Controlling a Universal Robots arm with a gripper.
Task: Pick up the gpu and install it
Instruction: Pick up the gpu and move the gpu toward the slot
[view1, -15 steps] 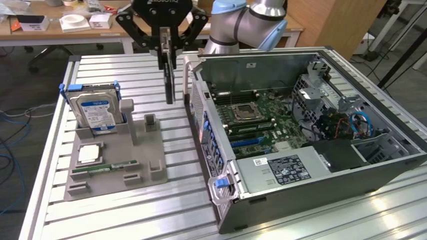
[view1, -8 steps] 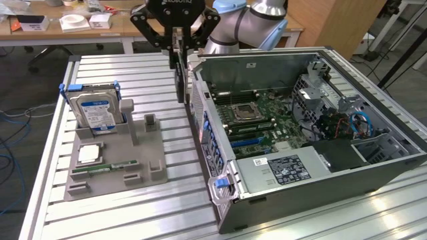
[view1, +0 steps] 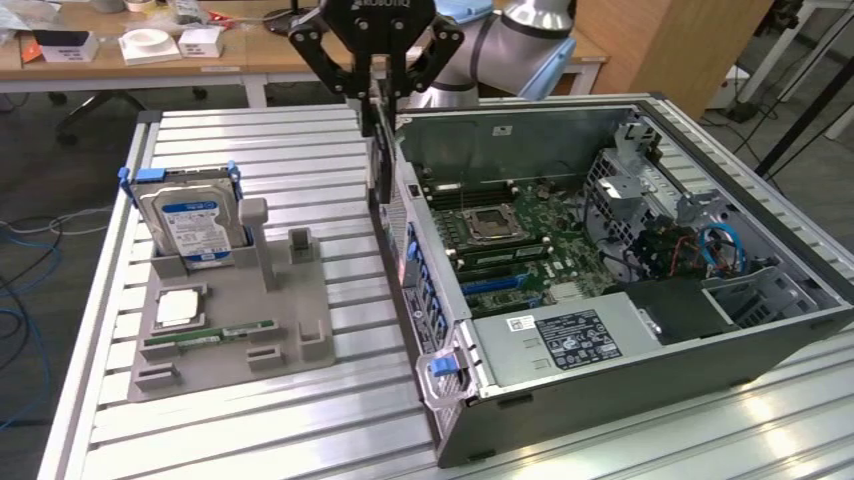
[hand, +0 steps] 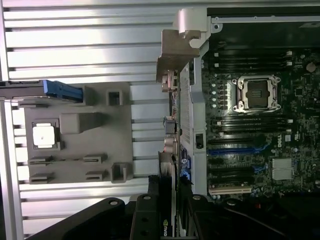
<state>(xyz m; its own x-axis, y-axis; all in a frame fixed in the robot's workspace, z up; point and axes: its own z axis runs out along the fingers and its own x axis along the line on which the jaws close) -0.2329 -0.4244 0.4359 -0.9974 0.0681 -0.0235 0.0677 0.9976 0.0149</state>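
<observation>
Slatted aluminium table (view1: 267, 420) | black two-finger gripper (view1: 379, 105) pinching thin black circuit-card gpu (view1: 383, 170) edge-on | likely risk: silver bracket (hand: 175, 50) snagging grey computer case (view1: 601, 400) wall.

- We see a ribbed silver aluminium counter (view1: 254, 420) built of long slotted rails, with bright light glaring off it toward the exterior view's right.
- Behind it stands a long pale wooden desk (view1: 254, 58) with small white boxes (view1: 147, 45) on top.
- Under that desk we make out the black star base of an office chair (view1: 100, 100).
- A tall brown wooden panel (view1: 681, 40) rises at the exterior view's right, with thin black poles (view1: 801, 100) slanting beside it.
- The dark grey floor (view1: 54, 180) carries loose blue cables (view1: 8, 320).
</observation>
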